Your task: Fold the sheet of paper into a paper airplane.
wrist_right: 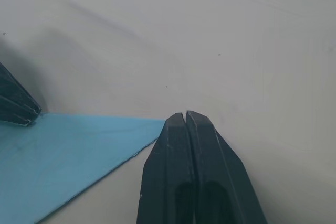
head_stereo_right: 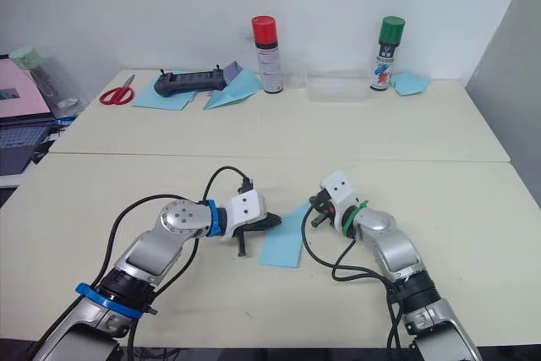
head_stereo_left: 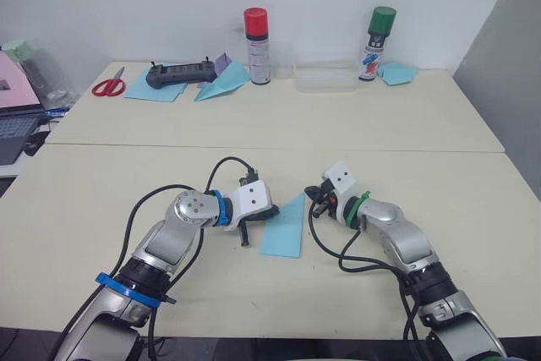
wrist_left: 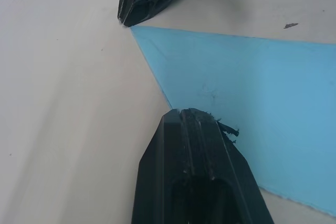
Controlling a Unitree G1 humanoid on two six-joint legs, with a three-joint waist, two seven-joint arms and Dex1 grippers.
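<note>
Both jaws are pressed together, the left gripper [head_stereo_left: 246,227] pinning the sheet of paper [head_stereo_left: 286,227] to the table [head_stereo_left: 279,124]. The right gripper [head_stereo_left: 319,200] should probably press its crease along the right edge slowly, keeping the left firm.

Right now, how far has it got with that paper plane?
Early on. The paper lies flat on the table, one corner apparently folded into a slanted edge. Both grippers, left and right, press at its edges, fingers shut. The nose, wings and ridge remain.

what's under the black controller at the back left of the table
A flat light blue paper sheet lies under the black controller, sticking out at its front and left. Beside it rests a wider paper dart. Whatever lies beneath the controller's middle is covered.
</note>
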